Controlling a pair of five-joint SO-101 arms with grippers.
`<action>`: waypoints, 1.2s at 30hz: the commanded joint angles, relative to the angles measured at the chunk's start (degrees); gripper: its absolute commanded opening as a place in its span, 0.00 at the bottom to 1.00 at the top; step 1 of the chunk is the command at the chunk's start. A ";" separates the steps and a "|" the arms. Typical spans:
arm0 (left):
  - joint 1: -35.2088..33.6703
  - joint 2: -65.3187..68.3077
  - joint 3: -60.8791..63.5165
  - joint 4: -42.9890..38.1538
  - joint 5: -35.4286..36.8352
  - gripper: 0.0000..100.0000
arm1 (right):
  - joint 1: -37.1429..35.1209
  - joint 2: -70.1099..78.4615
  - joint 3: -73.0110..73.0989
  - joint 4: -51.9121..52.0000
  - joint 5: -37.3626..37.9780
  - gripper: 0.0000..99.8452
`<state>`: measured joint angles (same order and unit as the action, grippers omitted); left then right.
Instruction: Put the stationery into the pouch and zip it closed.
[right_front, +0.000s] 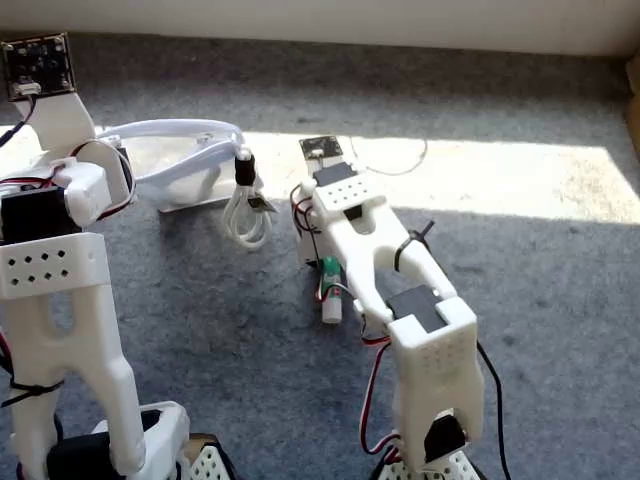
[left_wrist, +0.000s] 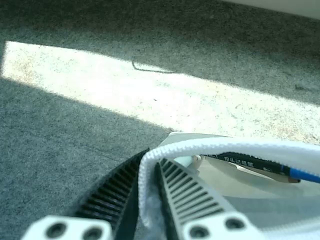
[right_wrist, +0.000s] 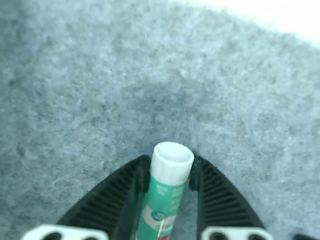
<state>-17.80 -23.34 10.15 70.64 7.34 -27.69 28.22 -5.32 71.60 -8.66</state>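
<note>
A green glue stick (right_wrist: 166, 192) with a white cap lies on the grey carpet, and my right gripper (right_wrist: 169, 162) is shut on it, one jaw on each side. From above, the glue stick (right_front: 331, 293) shows under the middle arm. The clear pouch (right_front: 190, 165) with a white zipper rim lies at the back left, its mouth open. My left gripper (left_wrist: 150, 161) is shut on the pouch's rim (left_wrist: 225, 146). A black pen (left_wrist: 250, 162) with a blue end lies inside the pouch.
A white looped cord with a black cap (right_front: 246, 205) lies between the pouch and the right arm. A thin wire (right_front: 400, 165) curls on the sunlit strip of carpet behind. Open carpet stretches to the right.
</note>
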 joint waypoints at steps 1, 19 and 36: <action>0.92 0.48 -0.31 0.53 -0.44 0.01 | 0.92 -1.01 1.27 -3.56 -0.53 0.12; 1.01 0.48 -0.31 0.53 -0.44 0.01 | 0.84 -12.09 -0.84 7.08 -0.26 0.01; 1.98 0.48 -0.22 0.70 -0.44 0.01 | -1.10 -42.51 5.67 4.35 -0.44 0.01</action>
<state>-16.84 -23.34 10.15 70.64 7.25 -27.34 -7.12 1.19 78.46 -8.66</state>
